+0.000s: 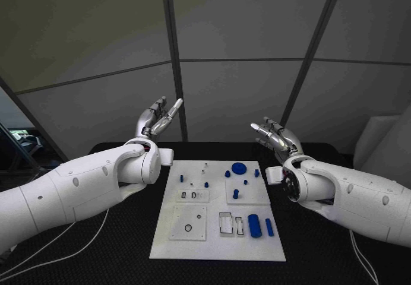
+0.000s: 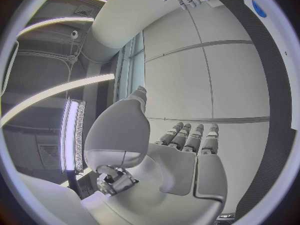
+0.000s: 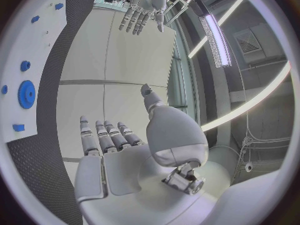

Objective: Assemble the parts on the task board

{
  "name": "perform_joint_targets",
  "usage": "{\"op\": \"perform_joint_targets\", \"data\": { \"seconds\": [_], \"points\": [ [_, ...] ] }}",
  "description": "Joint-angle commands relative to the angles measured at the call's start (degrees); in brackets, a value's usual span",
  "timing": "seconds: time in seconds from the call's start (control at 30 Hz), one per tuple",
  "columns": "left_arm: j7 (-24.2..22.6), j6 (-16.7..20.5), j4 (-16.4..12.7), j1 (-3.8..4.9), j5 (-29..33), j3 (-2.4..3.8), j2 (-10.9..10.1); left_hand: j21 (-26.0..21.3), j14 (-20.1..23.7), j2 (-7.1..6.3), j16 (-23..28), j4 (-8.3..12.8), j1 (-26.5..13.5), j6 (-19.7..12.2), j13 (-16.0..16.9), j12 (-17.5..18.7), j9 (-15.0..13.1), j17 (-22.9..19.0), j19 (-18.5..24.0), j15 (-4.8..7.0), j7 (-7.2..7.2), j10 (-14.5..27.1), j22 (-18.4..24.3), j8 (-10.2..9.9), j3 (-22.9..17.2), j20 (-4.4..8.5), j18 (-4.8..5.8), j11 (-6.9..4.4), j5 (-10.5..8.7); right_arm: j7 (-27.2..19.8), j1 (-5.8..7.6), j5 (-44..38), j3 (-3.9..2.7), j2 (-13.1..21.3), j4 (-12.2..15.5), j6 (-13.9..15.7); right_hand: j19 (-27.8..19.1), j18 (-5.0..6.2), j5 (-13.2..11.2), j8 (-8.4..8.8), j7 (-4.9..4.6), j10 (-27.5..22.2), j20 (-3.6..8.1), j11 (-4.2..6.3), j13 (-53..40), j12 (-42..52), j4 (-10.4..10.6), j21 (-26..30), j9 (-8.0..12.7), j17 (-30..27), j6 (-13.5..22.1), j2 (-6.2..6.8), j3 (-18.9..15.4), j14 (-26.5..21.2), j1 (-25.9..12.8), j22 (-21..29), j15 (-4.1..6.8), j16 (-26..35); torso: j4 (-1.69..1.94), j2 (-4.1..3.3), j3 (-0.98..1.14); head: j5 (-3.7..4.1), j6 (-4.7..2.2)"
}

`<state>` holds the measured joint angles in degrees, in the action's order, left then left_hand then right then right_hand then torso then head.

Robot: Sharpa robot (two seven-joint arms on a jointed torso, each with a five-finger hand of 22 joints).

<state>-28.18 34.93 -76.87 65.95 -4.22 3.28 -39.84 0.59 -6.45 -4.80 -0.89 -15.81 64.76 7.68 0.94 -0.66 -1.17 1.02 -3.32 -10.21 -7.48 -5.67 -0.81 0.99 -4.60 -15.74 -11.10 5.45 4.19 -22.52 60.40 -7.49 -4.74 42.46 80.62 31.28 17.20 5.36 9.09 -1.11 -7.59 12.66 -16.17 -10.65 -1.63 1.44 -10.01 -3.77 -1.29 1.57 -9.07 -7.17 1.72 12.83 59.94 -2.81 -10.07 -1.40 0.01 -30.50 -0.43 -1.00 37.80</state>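
The left hand [image 1: 159, 120] is up in the air, at about 10 o'clock from the middle of the task board [image 1: 219, 237]. Its fingers [image 1: 174, 108] point up and are spread apart, and it holds nothing. In the left wrist view the same hand [image 2: 169, 155] shows a bare palm with the fingers straight out.

The task board is a white plate lying flat in the middle of the black tabletop [image 1: 317, 249], between the two arms. Small blue parts lie on it. A round blue gear [image 1: 239, 168] sits near the far edge, at about 1 o'clock on the board. A small blue peg [image 1: 257, 173] stands just beside it at 3 o'clock from the gear. A blue piece [image 1: 236, 193] lies near the middle of the board. Two long blue bars lie side by side at about 4 o'clock on the board: a thick one [image 1: 254, 225] and a thin one [image 1: 269, 227]. The left side of the board has white plates with holes and slots [image 1: 188, 224].

The right hand [image 1: 275, 136] is also up in the air, at about 2 o'clock from the middle of the board. Its fingers are apart and point up and toward the left hand. It holds nothing. The right wrist view shows its open palm [image 3: 131, 150], and the blue gear [image 3: 26, 94] on the board off to one side.
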Motion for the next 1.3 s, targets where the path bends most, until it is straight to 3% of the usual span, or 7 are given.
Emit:
{"op": "perform_joint_targets", "data": {
  "seconds": [0.03,0.17,0.23,0.27,0.47,0.93,1.3],
  "points": [
    [-0.2,-4.7,0.4,0.11,-3.3,0.05,0.1,0.7,-1.6,0.47,-0.5,-0.8,3.1,1.7,0.3,-0.6,-0.2,0.3,-1.0,-1.44,-1.44,-1.9,-0.3,0.4,-0.5,-1.06,1.95,1.49,0.29,4.7,0.16,-6.6,-0.56,-0.4,-1.4,-10.0,10.7,2.09,1.1,-2.18,-7.44,14.0,-0.56,-2.79,-1.3,2.6,-3.7,-4.1,-1.3,1.5,-10.3,-0.65,1.9,16.5,8.7,-1.8,-2.14,-3.3,0.03,0.02,-0.01,0.0,0.0],
    [-0.2,-4.7,0.4,0.11,-3.3,0.05,0.1,3.1,-11.0,1.19,-2.7,-0.4,4.7,7.6,1.1,-1.9,-1.0,1.5,-6.4,-3.24,-3.64,-8.7,-1.6,1.7,-0.8,-1.06,3.3,3.92,0.15,5.8,0.21,-7.9,-1.05,-0.6,-2.4,-12.1,22.5,4.0,2.2,-5.37,-7.09,34.1,-0.39,-2.1,-2.8,6.8,-5.9,-9.0,-2.9,2.6,-24.6,-0.56,3.7,34.3,12.4,-3.7,-1.27,-7.1,0.03,0.02,-0.01,0.0,0.0],
    [-0.2,-4.7,0.4,0.11,-3.3,0.05,0.1,8.7,-22.3,1.47,-5.8,0.3,6.3,14.2,2.0,-3.8,-1.9,2.9,-19.0,-3.73,-4.89,-17.1,-4.6,3.3,-0.8,-1.18,3.85,5.65,0.07,5.9,0.21,-8.0,-1.12,-0.7,-2.6,-12.4,26.2,5.08,2.8,-6.84,-6.17,38.7,-0.11,-0.77,-2.3,7.4,-6.2,-11.0,-3.4,2.5,-33.3,-0.51,4.8,39.2,13.4,-4.4,0.18,-8.0,0.03,0.02,-0.01,0.0,0.0],
    [0.5,-6.7,-0.6,0.15,-3.4,0.03,-3.0,12.6,-31.4,1.62,-8.4,0.9,7.2,18.5,2.6,-5.4,-2.4,4.0,-27.3,-2.45,-5.33,-23.4,-6.4,4.4,-0.8,-0.8,3.18,6.4,0.05,5.0,1.62,-35.3,-1.15,-0.2,-4.4,-8.4,27.8,5.17,2.8,-7.27,-5.73,40.9,0.43,-0.23,-2.0,7.3,-6.3,-12.0,-3.5,2.5,-37.3,-0.29,5.5,41.7,13.6,-4.6,0.88,-8.3,-0.29,-0.18,-0.15,0.17,0.5],
    [1.0,-7.3,-2.7,0.18,-4.5,0.02,-5.0,19.1,-45.9,2.46,-12.2,4.1,10.6,38.1,3.8,-10.1,-4.1,6.3,-40.5,0.94,-5.39,-43.8,-8.5,8.9,-0.1,0.12,0.57,5.95,-0.07,7.4,3.42,-47.2,-1.14,-0.5,-5.3,-9.7,33.6,5.21,2.8,-6.88,-4.05,48.0,3.42,1.79,-1.9,6.0,-6.4,-16.4,-2.8,3.0,-43.5,1.31,9.0,50.1,13.6,-6.4,3.61,-8.9,-0.48,-0.87,-0.05,0.24,0.21],
    [2.4,-7.6,-10.7,0.14,-6.2,0.01,-10.1,24.0,-55.8,3.6,-13.3,8.0,13.1,45.6,3.8,-8.2,-3.7,11.5,-49.8,4.06,-4.02,-52.8,-10.1,8.2,2.0,3.34,0.57,3.4,-0.08,19.0,7.19,-72.9,-1.17,-0.8,-4.3,-17.5,41.0,5.07,2.8,-4.58,-1.69,57.0,9.25,5.27,-2.1,2.2,-5.7,-34.8,-2.6,9.3,-50.2,5.72,13.8,68.7,12.2,-17.0,9.11,-13.9,-0.05,-4.19,0.04,0.59,-0.99],
    [3.2,-7.7,-18.9,0.07,-8.3,0.02,-13.9,26.3,-57.0,3.7,-13.6,9.0,13.5,46.5,3.7,-6.8,-3.5,13.5,-52.6,4.57,-3.97,-53.7,-11.2,7.2,2.7,4.14,0.62,3.2,-0.09,25.6,8.82,-86.1,-1.17,-1.9,-3.7,-22.8,42.3,5.1,2.4,-2.76,-0.49,56.5,10.61,6.19,-2.0,2.1,-3.8,-45.0,-2.6,18.9,-51.4,8.73,18.2,73.1,9.9,-23.4,10.57,-24.3,0.79,-8.09,-0.61,1.55,-2.4]
  ]
}}
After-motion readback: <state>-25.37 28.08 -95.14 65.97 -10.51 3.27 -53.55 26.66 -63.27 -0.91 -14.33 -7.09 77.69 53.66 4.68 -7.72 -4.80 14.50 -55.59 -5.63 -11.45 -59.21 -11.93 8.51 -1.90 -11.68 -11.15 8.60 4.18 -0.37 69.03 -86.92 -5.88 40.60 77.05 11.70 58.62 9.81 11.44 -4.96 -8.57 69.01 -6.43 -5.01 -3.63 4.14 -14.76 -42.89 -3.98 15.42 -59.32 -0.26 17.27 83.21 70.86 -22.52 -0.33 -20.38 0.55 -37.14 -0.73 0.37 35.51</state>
